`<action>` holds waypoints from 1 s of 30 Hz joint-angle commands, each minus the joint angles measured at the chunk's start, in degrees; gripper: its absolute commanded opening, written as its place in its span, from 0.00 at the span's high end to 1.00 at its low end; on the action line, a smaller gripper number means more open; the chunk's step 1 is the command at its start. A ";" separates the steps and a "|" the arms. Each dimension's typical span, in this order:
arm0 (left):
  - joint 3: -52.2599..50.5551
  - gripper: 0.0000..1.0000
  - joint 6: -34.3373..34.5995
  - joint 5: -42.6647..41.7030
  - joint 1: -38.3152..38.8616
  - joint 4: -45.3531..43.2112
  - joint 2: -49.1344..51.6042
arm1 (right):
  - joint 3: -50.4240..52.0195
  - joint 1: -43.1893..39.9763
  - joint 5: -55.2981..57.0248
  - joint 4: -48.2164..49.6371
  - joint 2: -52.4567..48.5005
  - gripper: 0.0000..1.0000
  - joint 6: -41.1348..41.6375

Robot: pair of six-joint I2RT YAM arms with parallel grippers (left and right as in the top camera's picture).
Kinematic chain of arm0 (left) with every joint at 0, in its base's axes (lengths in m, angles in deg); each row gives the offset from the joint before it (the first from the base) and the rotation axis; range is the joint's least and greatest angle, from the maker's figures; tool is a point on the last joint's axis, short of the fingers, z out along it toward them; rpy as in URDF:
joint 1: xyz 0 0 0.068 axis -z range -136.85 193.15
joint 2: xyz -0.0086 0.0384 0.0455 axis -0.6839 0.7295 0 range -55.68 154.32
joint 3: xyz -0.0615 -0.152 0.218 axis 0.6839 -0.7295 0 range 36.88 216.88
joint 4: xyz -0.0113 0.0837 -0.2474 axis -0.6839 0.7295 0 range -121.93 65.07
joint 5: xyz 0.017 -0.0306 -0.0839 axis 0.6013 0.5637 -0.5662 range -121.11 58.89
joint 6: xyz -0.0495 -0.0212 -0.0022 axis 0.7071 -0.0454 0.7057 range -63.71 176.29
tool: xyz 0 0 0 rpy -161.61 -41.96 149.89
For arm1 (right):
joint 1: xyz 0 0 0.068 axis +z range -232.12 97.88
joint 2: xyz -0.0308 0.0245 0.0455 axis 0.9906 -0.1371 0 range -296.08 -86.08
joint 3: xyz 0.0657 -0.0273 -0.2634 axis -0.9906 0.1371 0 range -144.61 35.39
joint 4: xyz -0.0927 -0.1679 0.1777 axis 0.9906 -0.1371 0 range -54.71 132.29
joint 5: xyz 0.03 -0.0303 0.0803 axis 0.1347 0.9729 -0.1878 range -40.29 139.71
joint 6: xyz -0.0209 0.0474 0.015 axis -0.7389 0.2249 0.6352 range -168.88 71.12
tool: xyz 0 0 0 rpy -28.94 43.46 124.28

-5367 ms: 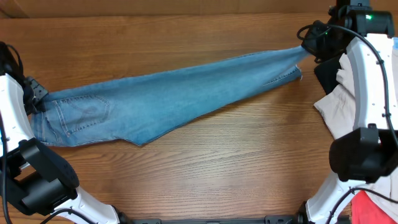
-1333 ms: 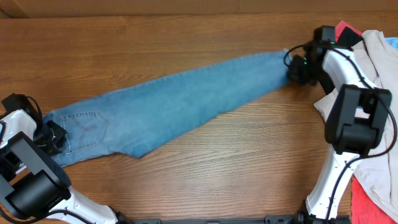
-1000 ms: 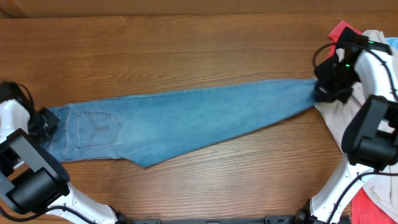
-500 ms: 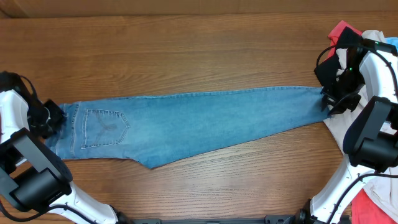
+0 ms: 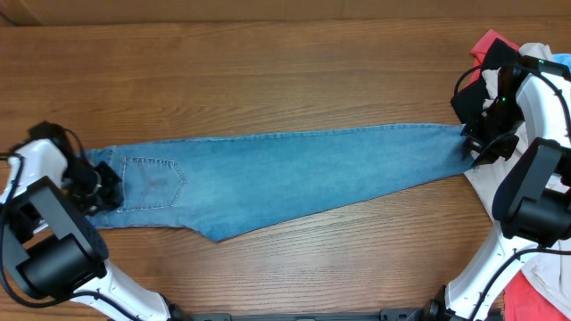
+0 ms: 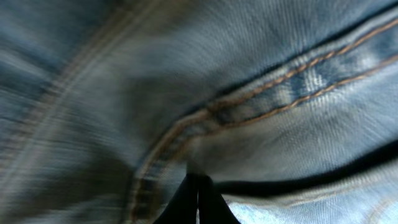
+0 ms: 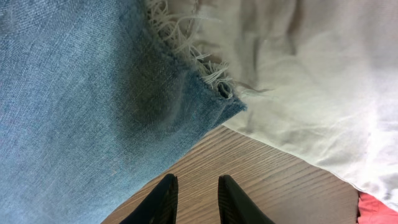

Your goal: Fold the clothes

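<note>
Jeans: I see the jeans (image 5: 285, 174) lying flat on the table (image 5: 268, 71). In the overhead view they run as one long strip from the waist at 9 o'clock to the leg ends at 3 o'clock.
Back pocket: the back pocket (image 5: 152, 178) faces up near the waist, just to the 3 o'clock side of my left claw.
Left gripper: the left gripper (image 5: 100, 183) sits on the waistband with its fingertips pressed together. My wrist view is all blurred denim and orange stitching, so I cannot tell whether any cloth is pinched.
Right gripper: the right gripper (image 7: 198, 183) is parted by a narrow gap, with bare wood showing between the fingers. It holds nothing.
Hem: the frayed hem (image 7: 186, 50) is at 12 o'clock from those fingers, its fringe touching the beige garment (image 7: 298, 87).
Beside: a red garment (image 5: 489, 43) shows at 1 o'clock of the right claw.
</note>
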 commanded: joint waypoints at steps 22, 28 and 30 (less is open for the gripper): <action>6.86 0.66 -0.24 7.15 -0.02 -20.59 1.03 | -0.50 -0.15 -8.85 0.04 2.62 0.51 -8.98; 14.40 0.38 -0.24 1.07 -0.35 -9.94 1.03 | 1.84 -0.20 -7.65 1.99 2.60 0.47 -11.30; 15.06 0.38 -0.24 -1.20 -0.20 -7.82 1.03 | 3.98 -0.20 -7.63 3.45 2.60 0.47 -11.61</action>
